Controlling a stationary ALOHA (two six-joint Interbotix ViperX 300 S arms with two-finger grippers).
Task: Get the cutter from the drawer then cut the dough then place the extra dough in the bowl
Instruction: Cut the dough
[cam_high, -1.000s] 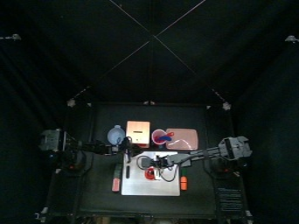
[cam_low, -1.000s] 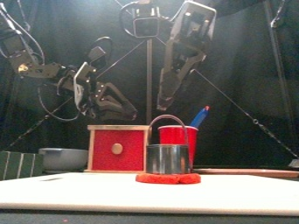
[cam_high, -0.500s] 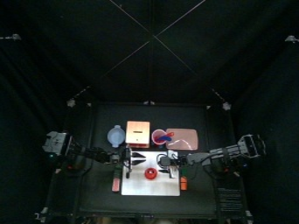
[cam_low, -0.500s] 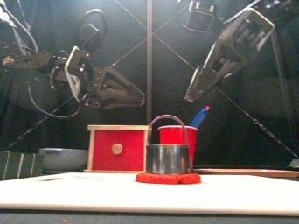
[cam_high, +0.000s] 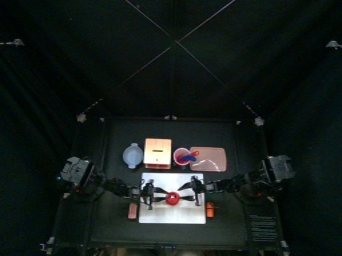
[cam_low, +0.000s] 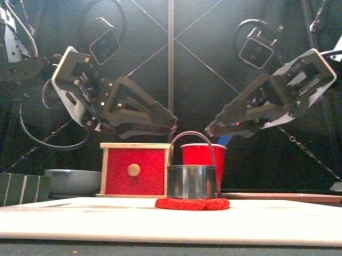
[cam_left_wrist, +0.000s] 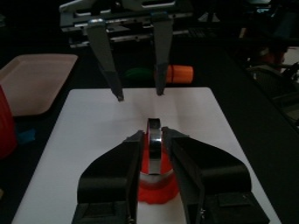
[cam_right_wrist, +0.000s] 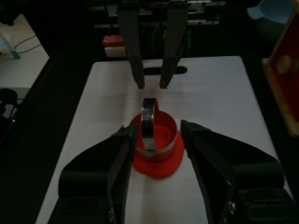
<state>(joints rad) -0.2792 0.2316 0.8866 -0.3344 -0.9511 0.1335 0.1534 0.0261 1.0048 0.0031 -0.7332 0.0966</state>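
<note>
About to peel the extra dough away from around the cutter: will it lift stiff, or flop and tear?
Probably floppy: the dough lies thin and ragged-edged on the white board, so one pinch may stretch or tear it. It may cling too, as the cutter stands pressed into it. For its size it looks light.

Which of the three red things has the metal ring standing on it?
The flat red dough on the white board: the cutter stands on it. The red cup and red drawer front stand farther back, apart.
</note>
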